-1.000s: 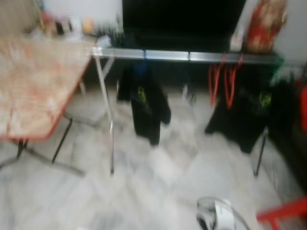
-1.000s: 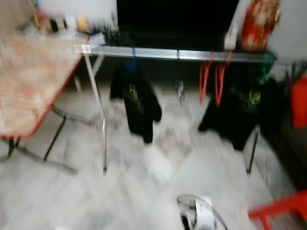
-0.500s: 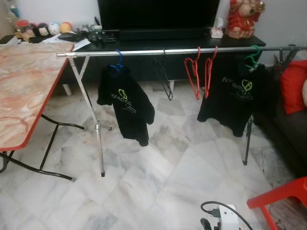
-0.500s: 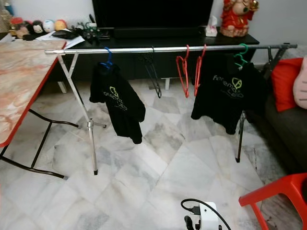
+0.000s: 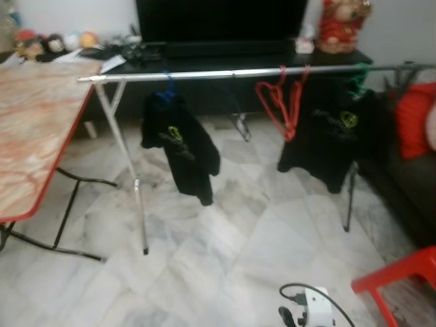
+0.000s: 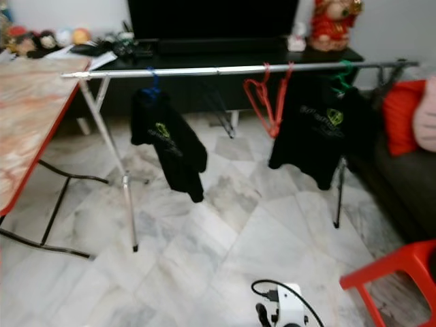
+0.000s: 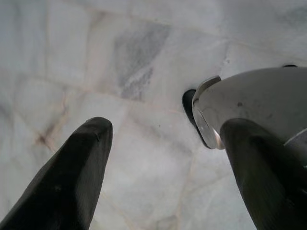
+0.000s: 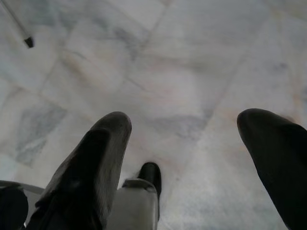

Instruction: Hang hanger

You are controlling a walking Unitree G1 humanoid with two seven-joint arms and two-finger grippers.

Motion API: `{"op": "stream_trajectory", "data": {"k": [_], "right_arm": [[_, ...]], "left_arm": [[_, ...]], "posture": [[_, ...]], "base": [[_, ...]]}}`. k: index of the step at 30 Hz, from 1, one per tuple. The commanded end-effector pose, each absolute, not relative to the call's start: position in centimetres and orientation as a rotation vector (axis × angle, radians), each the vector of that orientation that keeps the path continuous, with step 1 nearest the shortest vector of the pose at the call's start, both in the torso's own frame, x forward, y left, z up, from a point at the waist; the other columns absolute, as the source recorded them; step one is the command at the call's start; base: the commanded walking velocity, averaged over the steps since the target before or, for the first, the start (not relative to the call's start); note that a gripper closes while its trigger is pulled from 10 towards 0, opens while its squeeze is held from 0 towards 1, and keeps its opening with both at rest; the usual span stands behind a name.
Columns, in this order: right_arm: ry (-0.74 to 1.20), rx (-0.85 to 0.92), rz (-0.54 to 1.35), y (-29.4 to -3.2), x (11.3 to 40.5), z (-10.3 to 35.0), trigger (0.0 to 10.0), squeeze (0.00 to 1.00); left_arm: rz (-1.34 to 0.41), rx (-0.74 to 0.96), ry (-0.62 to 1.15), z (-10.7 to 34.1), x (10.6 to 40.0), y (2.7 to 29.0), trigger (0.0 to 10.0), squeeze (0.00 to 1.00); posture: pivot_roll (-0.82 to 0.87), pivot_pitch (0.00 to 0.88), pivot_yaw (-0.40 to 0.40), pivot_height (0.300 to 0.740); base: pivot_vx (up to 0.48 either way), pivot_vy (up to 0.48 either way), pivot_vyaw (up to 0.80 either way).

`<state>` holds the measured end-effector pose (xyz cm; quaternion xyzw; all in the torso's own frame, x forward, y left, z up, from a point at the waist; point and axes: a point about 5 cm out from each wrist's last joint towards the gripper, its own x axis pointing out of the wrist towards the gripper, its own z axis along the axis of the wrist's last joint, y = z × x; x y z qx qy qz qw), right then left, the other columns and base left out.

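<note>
A long shiny metal rail (image 5: pixel 225 73) runs flat from 9 o'clock to 3 o'clock across the room. Two red hangers (image 5: pixel 281 102) hang on it, a bit toward 3 o'clock from the middle. They are thin bent loops. Their hooks point up at 12 o'clock and their long sides hang down toward 6 o'clock. A soft black shirt (image 5: pixel 180 139) hangs at 9 o'clock of them, and another black shirt (image 5: pixel 334 133) at 3 o'clock. A thin dark hanger (image 5: pixel 240 122) hangs between the first shirt and the red ones. The floor (image 5: pixel 225 259) is smooth grey-white marble. A marble-look table (image 5: pixel 34 136) with a red edge stands at 9 o'clock.

The left gripper (image 7: pixel 163 158) hangs over the floor, fingers spread wide, holding nothing. The right gripper (image 8: pixel 192 148) is spread wide too, with nothing in it.
</note>
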<state>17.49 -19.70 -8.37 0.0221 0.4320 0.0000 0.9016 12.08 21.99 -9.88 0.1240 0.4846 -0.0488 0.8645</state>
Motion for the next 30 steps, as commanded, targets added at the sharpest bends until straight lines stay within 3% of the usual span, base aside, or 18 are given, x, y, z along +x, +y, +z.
{"op": "stream_trajectory", "data": {"k": [1, 30], "right_arm": [[0.908, 0.043, 0.001, -19.63, 17.21, -8.53, 10.0, 0.00], [0.923, 0.042, -0.006, -19.82, 16.79, -8.70, 10.0, 0.00]], "left_arm": [[-0.115, 0.263, 1.035, -10.05, 11.55, 22.00, 10.0, 0.00], [-0.112, 0.243, 1.025, -10.10, 11.46, 21.71, 10.0, 0.00]], "posture": [[-0.03, 0.022, -0.015, 0.740], [-0.04, 0.045, -0.016, 0.740]], "base": [[0.000, 0.000, -0.68], [0.000, -0.049, -0.68]]}}
